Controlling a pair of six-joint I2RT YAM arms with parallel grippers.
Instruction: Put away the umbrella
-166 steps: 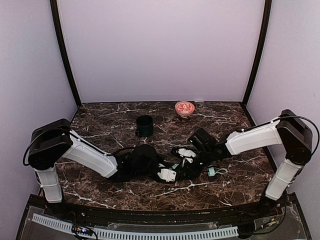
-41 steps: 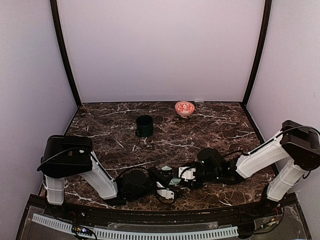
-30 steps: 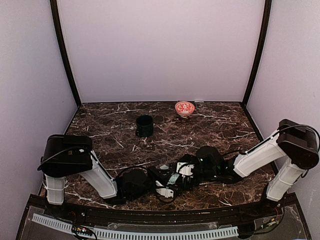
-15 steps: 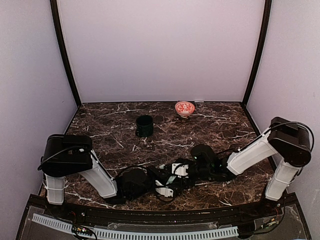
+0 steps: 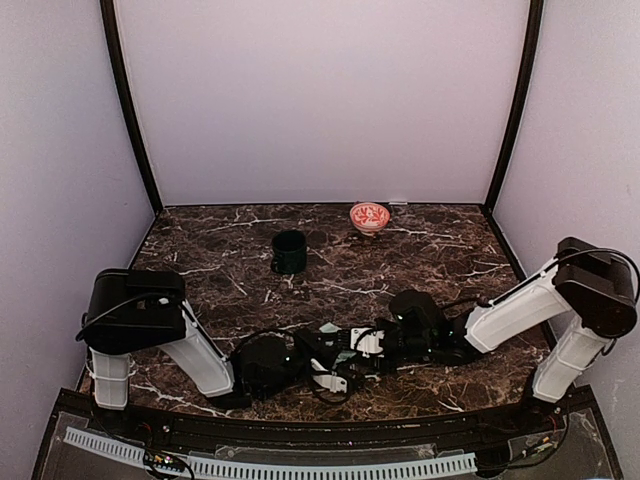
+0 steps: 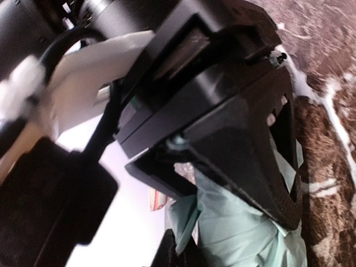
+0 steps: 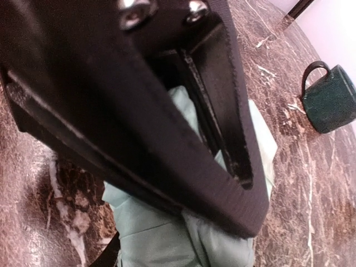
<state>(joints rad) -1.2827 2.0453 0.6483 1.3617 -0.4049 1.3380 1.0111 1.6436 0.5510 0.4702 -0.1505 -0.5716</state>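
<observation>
1. The umbrella (image 7: 156, 233) lies on the near middle of the dark marbled surface (image 5: 220, 260), between the two pincers, which meet over it from either side. From overhead it is almost wholly covered by them.
2. Left pincer (image 5: 325, 358): reaches in low from the left. In the left wrist view, pale mint fabric (image 6: 239, 228) bunches under and beside the black finger (image 6: 261, 167) and spills out below its tip, down against the surface.
3. State of the left pincer: jaws together, with the fabric caught at the tips as far as that view shows.
4. Right pincer (image 5: 352, 345): comes in from the right. In its wrist view, the two black fingers (image 7: 167, 144) straddle the crumpled mint fabric, which fills the narrow slot between them and spreads out beneath.
5. State of the right pincer: jaws a little apart around the fabric and touching it. Whether they clamp it cannot be told.
6. A dark green mug (image 5: 289, 252) stands upright farther back on the surface, well apart from the umbrella. A small red-patterned bowl (image 5: 369, 215) sits near the back wall.
</observation>
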